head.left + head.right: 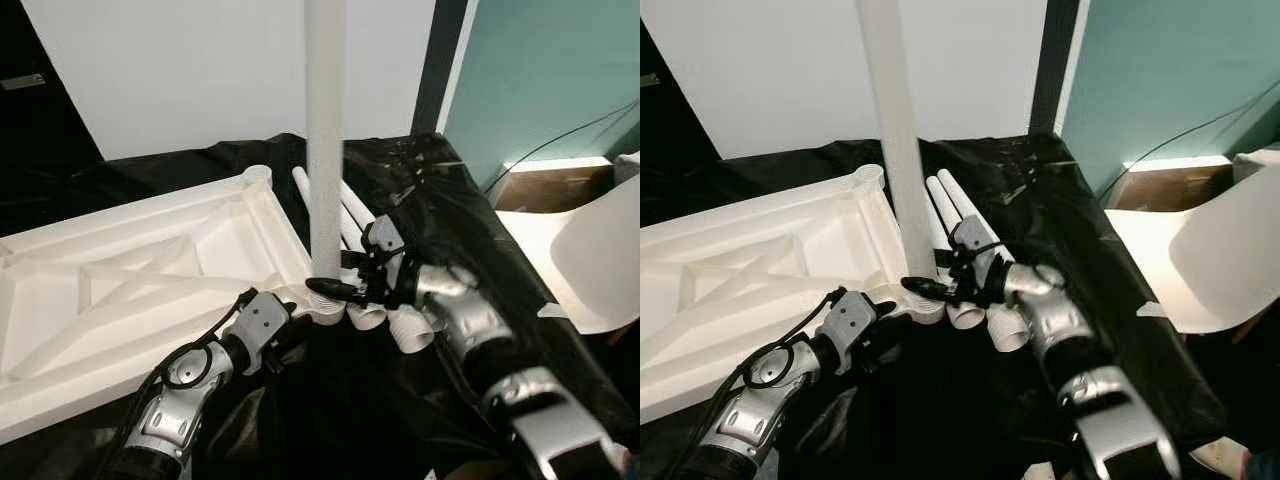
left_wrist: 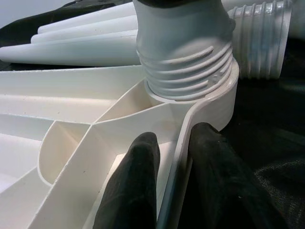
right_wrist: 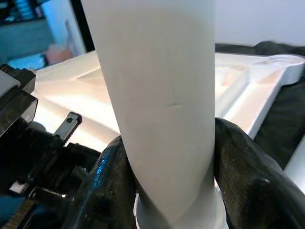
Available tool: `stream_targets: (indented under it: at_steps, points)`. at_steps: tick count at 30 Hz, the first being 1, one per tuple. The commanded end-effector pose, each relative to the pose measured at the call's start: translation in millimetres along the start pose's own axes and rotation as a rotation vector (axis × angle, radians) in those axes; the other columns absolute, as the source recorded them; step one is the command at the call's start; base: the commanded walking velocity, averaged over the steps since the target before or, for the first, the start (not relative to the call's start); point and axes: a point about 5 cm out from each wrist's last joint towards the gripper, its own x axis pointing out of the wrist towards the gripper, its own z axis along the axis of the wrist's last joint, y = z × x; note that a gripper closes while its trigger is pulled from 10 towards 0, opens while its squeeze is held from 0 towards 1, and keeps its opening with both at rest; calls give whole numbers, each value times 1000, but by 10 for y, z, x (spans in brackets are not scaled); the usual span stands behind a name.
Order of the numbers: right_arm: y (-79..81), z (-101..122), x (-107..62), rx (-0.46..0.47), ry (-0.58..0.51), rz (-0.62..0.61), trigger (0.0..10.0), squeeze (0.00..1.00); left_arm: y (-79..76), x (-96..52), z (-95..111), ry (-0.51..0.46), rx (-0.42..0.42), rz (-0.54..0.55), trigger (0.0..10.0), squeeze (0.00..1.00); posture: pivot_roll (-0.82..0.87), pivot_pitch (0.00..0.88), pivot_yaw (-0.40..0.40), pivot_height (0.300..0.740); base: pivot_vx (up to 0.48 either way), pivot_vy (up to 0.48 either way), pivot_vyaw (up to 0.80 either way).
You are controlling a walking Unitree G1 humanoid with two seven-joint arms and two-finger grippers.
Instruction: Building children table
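A white table top (image 1: 130, 290) lies upside down on a black sheet. One white leg (image 1: 326, 150) stands upright in its near right corner socket (image 2: 190, 81), thread partly showing. My right gripper (image 1: 335, 288) is shut on this leg just above the socket, one finger (image 3: 102, 186) on each side of the leg (image 3: 157, 95). My left gripper (image 2: 174, 191) is shut on the table top's rim (image 2: 183, 138) beside that corner, with a finger (image 2: 133, 186) inside the rim. Three spare legs (image 1: 960, 200) lie side by side to the right of the corner, threaded ends (image 1: 410, 330) toward me.
The black sheet (image 1: 400, 420) covers the work surface. A curved white panel (image 1: 600, 250) lies at the right, past the sheet's edge. A teal wall (image 1: 540, 70) with a dark cable rises behind it, and a white wall (image 1: 180, 60) stands at the back.
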Motion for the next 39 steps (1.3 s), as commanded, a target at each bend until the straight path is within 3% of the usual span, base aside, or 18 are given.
stream_targets:
  at_steps: [1,2,4,6,11,12,17,18,19,20,26,34,35,39]
  points:
    - [187,-97,112,29,-44,-112,0,0,-183,28,-210,93,-56,-48,10000,0,165,0,-4,740,0,0,0]
    - [170,-99,108,30,-75,-199,0,0,-180,31,-207,92,-56,-47,10000,0,166,0,-5,740,0,0,0]
    - [170,-99,108,30,-75,-199,0,0,-180,31,-207,92,-56,-47,10000,0,166,0,-5,740,0,0,0]
    - [87,-111,70,45,-97,-365,0,0,-175,32,-207,91,-58,-45,10000,0,167,0,-5,740,0,0,0]
    - [77,-114,57,31,-85,-380,0,0,-179,32,-215,93,-59,-46,10000,0,160,0,-5,740,0,0,0]
    - [74,-112,44,47,-90,-365,10000,1000,-181,37,-216,93,-60,-47,10000,0,157,0,-7,740,0,0,0]
    - [94,-109,31,29,-61,-274,10000,1000,-185,55,-211,89,-62,-47,10000,0,153,0,-12,740,0,0,0]
    - [106,-123,20,7,-30,-213,10000,620,-191,63,-208,88,-63,-47,10000,0,153,0,-14,740,0,0,0]
    - [106,-123,20,7,-30,-213,10000,620,-191,63,-208,88,-63,-47,10000,0,153,0,-14,740,0,0,0]
    - [91,-117,4,5,-24,-180,10000,0,-196,67,-208,87,-63,-47,10000,0,152,0,-14,740,0,0,0]
    - [-133,6,-91,12,17,40,10000,0,-219,68,-214,87,-65,-49,10000,0,150,0,-13,740,0,0,0]
    - [-320,96,-113,-89,100,123,10000,0,-210,79,-206,82,-64,-44,10000,0,156,0,-18,740,0,0,0]
    - [-333,101,-108,-94,121,150,157,0,-210,81,-206,81,-66,-40,10000,0,161,0,-22,740,0,0,0]
    - [-334,92,-114,-78,166,237,0,0,-214,80,-208,80,-67,-32,10000,0,171,0,-26,740,0,0,0]
